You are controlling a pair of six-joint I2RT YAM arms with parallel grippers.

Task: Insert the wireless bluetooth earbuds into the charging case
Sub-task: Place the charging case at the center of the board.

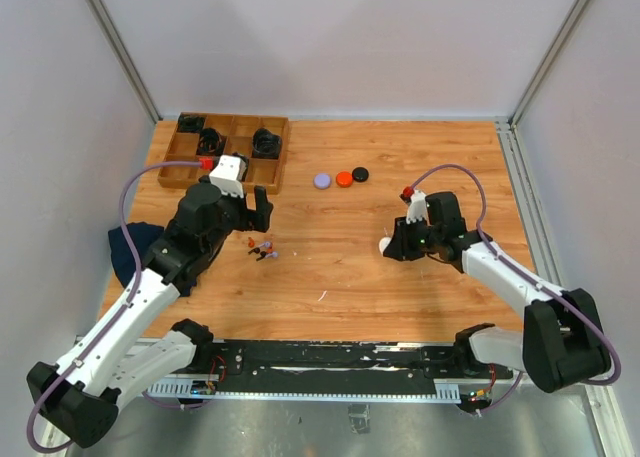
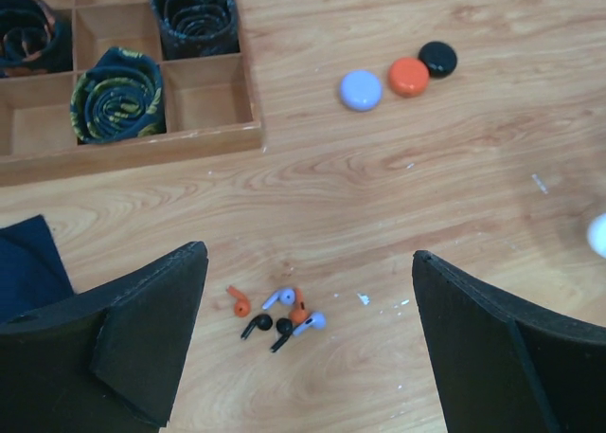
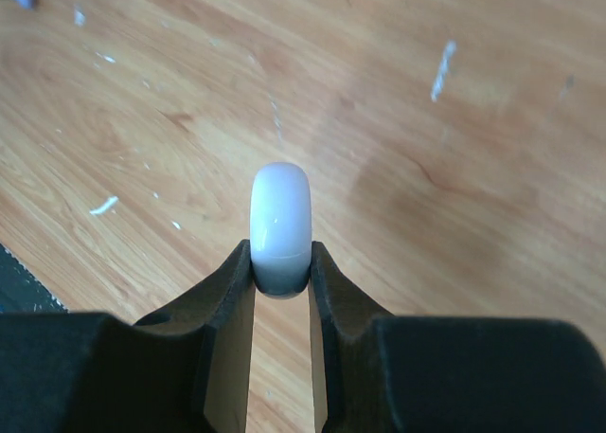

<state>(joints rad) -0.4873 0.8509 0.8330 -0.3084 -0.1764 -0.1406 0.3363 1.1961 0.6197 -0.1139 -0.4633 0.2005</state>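
Note:
A small pile of wireless bluetooth earbuds (image 2: 284, 315), orange, purple and black, lies on the wooden table left of centre (image 1: 262, 247). My left gripper (image 2: 310, 262) hovers above them, open wide, with the pile between and below its fingers and nothing held (image 1: 250, 215). On the right side of the table, my right gripper (image 3: 281, 253) is shut on a white round charging case (image 3: 281, 210), held edge-on, closed, just above the table (image 1: 385, 244). The case's white edge also shows in the left wrist view (image 2: 598, 234).
Three more round cases, purple (image 1: 322, 180), orange (image 1: 344, 178) and black (image 1: 360, 174), lie in a row at the table's far middle. A wooden compartment tray (image 1: 232, 127) with rolled-up dark patterned cloths stands at the far left. A dark blue cloth (image 1: 130, 247) lies by the left edge.

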